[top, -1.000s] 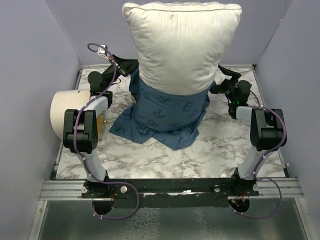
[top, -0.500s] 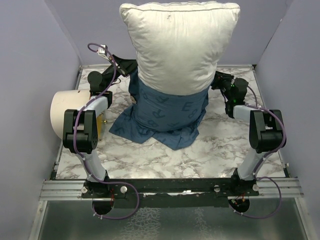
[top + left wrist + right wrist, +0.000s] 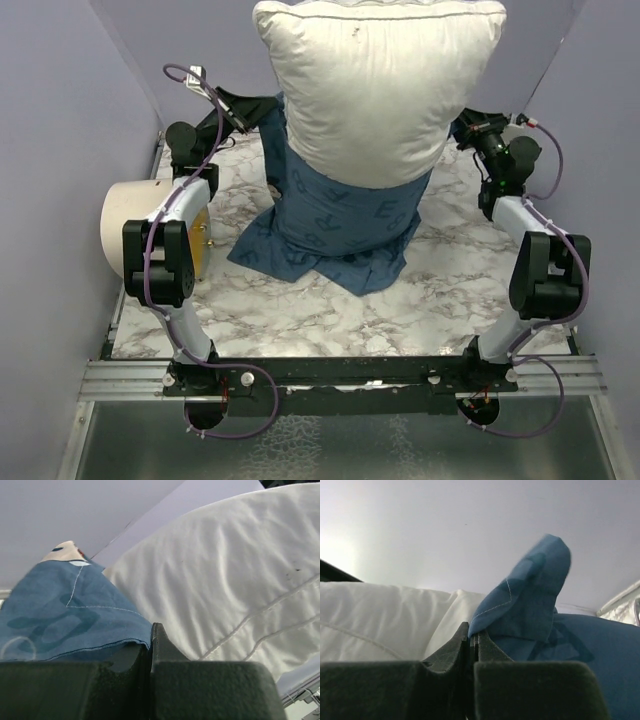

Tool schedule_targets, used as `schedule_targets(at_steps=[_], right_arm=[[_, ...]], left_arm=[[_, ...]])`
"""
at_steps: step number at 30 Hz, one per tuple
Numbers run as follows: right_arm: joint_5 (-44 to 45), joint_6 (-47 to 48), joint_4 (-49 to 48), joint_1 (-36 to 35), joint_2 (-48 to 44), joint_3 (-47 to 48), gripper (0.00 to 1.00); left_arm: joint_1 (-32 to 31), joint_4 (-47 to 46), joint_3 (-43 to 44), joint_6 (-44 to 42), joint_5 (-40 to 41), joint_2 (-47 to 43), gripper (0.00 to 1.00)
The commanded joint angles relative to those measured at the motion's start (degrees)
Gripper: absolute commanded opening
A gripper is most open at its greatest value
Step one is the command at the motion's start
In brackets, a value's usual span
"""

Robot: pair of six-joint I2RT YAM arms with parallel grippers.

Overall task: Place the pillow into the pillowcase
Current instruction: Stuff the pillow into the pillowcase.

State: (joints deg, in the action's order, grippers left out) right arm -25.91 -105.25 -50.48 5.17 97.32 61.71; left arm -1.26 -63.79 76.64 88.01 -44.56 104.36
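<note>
Vs 1 s ago: pillow (image 3: 380, 85) sits a bit further R and higher in top view, still upright. Its lower end is down in the case (image 3: 345, 215), most of it out above. Case mouth is pulled up higher on both sides. Its bottom folds still lie on the table (image 3: 450, 290) but have shifted slightly R. Both arms are raised and reach further back. R gripper (image 3: 466, 127) was wide open beside the case, now clamped on the case's R edge next to the pillow. L gripper (image 3: 265, 105) has the same grip as before, just higher.

Wrist views: L gripper (image 3: 150, 647) jaws are tight together w/ the blue hem of the case (image 3: 65, 612) pinched btwn them, pillow (image 3: 225, 575) just to the R. R gripper (image 3: 471, 647) jaws are tight on a corner of the case (image 3: 530, 590) that sticks up above the pads, pillow (image 3: 375, 615) to the L.

Count: 1 table, 1 pillow, 1 case, 1 cream roll (image 3: 125, 228) at table's L edge beside the L arm, 2 arms, 2 grippers. Both grippers are closed on the case, one per side of the mouth.
</note>
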Motion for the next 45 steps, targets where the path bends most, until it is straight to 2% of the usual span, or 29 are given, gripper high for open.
schedule_targets(at_steps=[1,4,8,11,14,17,19,21,23,25,27,29,30,32,34,36,37,39,42,43,45], right_arm=[[-3.13,7.04,0.62,2.48,-4.66,9.84,0.01],[-4.04,8.31,3.29,0.96,-6.71,13.92,0.01],[-3.01,12.45,10.47,-5.18,-10.83,19.63,0.01],[0.85,14.72,13.81,-6.96,-13.43,21.59,0.01],[6.09,17.34,22.81,-0.02,-12.43,26.38,0.01],[1.99,18.02,24.45,2.77,-6.18,32.66,0.01],[-0.77,18.92,21.87,-0.11,-5.9,31.93,0.01],[0.35,25.24,22.48,-7.03,-9.87,29.88,0.01],[1.3,29.91,22.61,-18.0,-14.02,29.08,0.01],[3.47,32.82,23.4,-26.06,-15.69,29.28,0.01],[5.33,32.85,23.32,-28.02,-15.87,29.91,0.01],[9.53,33.13,26.3,-22.46,-16.82,31.06,0.01],[11.17,31.93,28.11,-17.11,-16.92,32.06,0.01],[8.91,25.32,28.09,-4.53,-15.11,33.27,0.01],[5.75,22.03,28.86,1.37,-12.33,34.98,0.01],[1.74,22.86,29.35,0.97,-10.13,37.13,0.01],[0.32,24.33,29.63,-1.62,-10.15,36.68,0.01],[0.75,27.92,28.68,-8.16,-12.18,34.18,0.01],[2.07,34.41,28.56,-22.02,-14.85,34.29,0.01],[3.11,37.49,29.45,-27.26,-15.09,35.55,0.01],[5.59,40.83,30.45,-32.85,-15.37,37.13,0.01]], left_arm=[[0.89,-0.77,9.0,1.32,4.4,0.7,0.0],[1.11,4.6,16.45,0.17,7.16,2.35,0.0],[1.17,15.71,25.72,-3.23,12.65,5.46,0.0],[0.48,16.58,25.64,-1.72,15.2,6.06,0.0],[-4.24,13.48,19.85,-0.32,14.38,1.22,0.0],[-11.82,19.28,16.86,-9.32,16.03,-6.42,0.0],[-12.84,23.71,17.81,-12.42,18.92,-9.82,0.0],[-8.9,29.25,22.29,-12.17,20.85,-8.36,0.0],[-3.94,31.65,29.96,-7.83,21.84,-2.37,0.0],[-1.07,37.01,43.05,-4.93,23.03,5.76,0.0],[-0.78,46.95,60.82,-4.97,24.47,14.93,0.0],[-2.25,55.14,77.79,-4.35,22.76,23.26,0.0],[-3.7,59.72,84.89,-5.5,20.92,26.26,0.0],[-8.46,70.44,96.14,-10.94,17.89,29.34,0.0],[-16.45,74.06,95.56,-16.37,16.41,27.17,0.0],[-20.62,72.09,89.88,-20.73,18.31,23.0,0.0],[-20.53,70.69,89.35,-19.84,18.73,22.54,0.0],[-16.86,68.05,88.62,-16.98,20.12,23.37,0.0],[-7.68,56.0,71.59,-9.2,23.87,18.75,0.0],[-4.75,54.89,70.26,-7.58,25.13,19.52,0.0],[-1.44,58.33,77.55,-6.02,24.39,24.72,0.0]])
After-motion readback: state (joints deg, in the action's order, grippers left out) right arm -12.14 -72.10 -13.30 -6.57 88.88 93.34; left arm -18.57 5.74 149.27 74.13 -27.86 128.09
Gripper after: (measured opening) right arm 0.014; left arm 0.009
